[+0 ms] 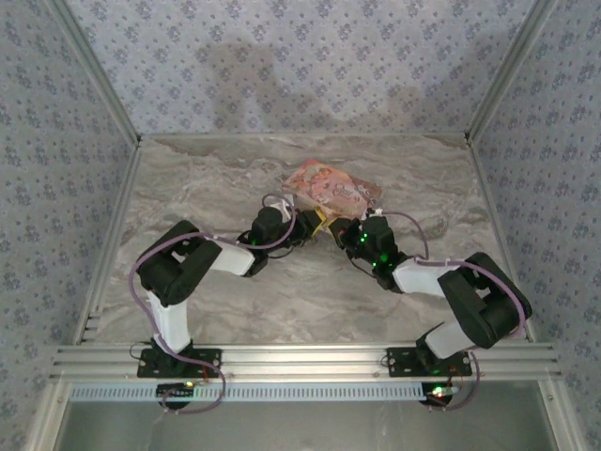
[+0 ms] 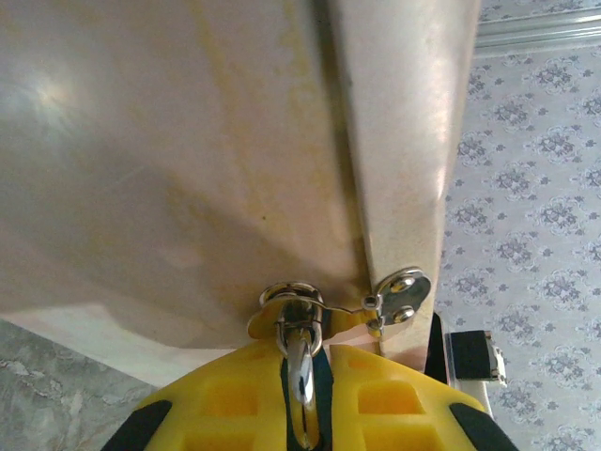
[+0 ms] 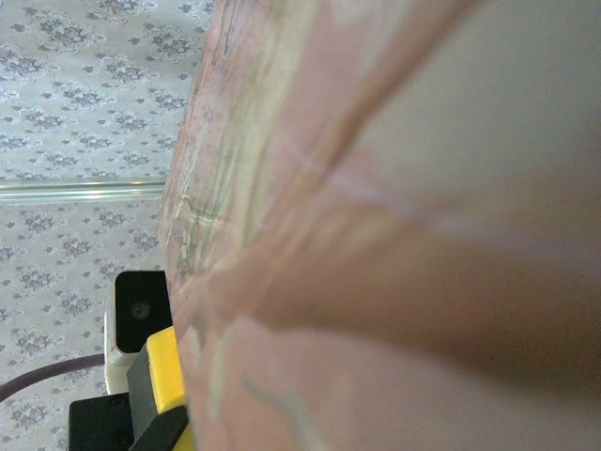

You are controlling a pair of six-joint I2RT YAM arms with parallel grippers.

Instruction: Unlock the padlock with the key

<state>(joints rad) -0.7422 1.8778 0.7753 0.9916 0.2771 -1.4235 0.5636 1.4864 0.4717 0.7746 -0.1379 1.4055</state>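
The left pincer (image 2: 302, 357) clenched a silver metal piece (image 2: 300, 383) at the clasp (image 2: 402, 293) of the pink box (image 1: 329, 188); the right pincer (image 1: 340, 231) sat closed alongside.

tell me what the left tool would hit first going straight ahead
Likely the pink box: its pale wall and silver clasp sit just past the left tool, which pinches a thin silver piece. Depth is unclear.
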